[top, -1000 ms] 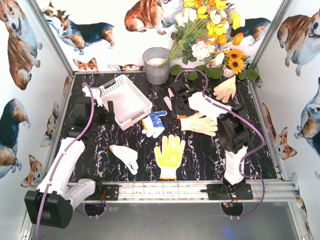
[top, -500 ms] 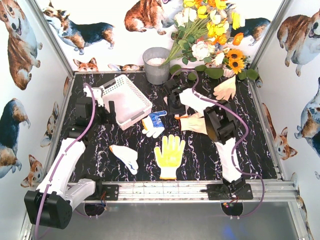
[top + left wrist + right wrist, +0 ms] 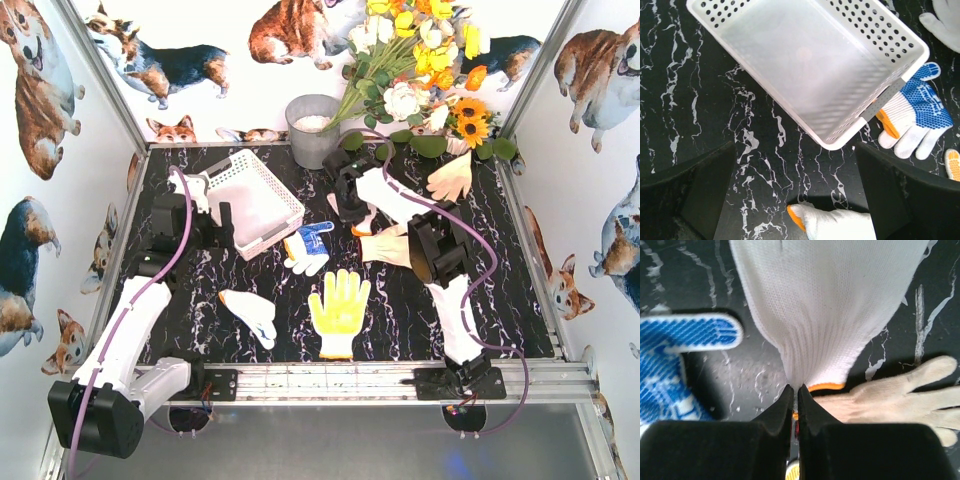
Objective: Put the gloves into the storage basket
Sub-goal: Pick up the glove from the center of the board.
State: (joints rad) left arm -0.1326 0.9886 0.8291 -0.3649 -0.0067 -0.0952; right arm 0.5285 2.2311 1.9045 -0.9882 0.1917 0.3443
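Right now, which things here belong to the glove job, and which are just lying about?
Job:
basket
pinched white glove, cuff in the shut right gripper
blue glove
yellow glove
near white glove
middle cream glove
far cream glove

Lying about:
bucket
flowers

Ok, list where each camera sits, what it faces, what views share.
Top external: above, behind the bases, looking down at the table; left arm, right arm show.
Left wrist: looks down on the storage basket; open fingers at the bottom.
Right wrist: looks down at the white glove pinched in the right gripper.
Shared: the blue-and-white glove appears in all three.
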